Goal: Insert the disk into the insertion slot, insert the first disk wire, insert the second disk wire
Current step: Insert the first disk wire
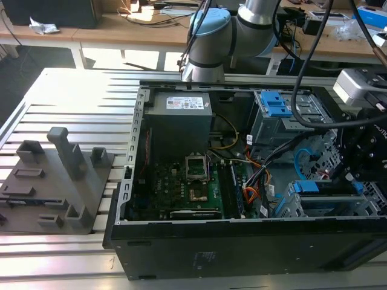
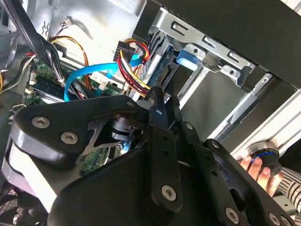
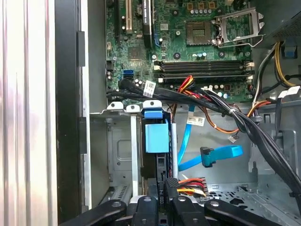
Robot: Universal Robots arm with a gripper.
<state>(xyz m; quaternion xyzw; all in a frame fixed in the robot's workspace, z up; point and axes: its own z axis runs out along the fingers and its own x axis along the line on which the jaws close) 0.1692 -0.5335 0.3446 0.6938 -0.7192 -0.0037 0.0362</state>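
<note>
While in slot [image 3: 120, 151], disk [image 3: 156, 137] by gripper [image 3: 166, 184]

Bright daylight from far side washes slatted worktop [image 1: 66, 84]. Open computer case [image 1: 130, 181] interior dim, shadowed. In second wrist view, glare whitens bare metal wall [image 2: 94, 19]; black tool [image 2: 164, 99] looms dark. Motherboard [image 3: 188, 47] evenly lit in first wrist view.

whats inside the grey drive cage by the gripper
The disk sits in the insertion slot, its blue bracket end showing. Its flat faces are hidden by the cage walls.
</note>
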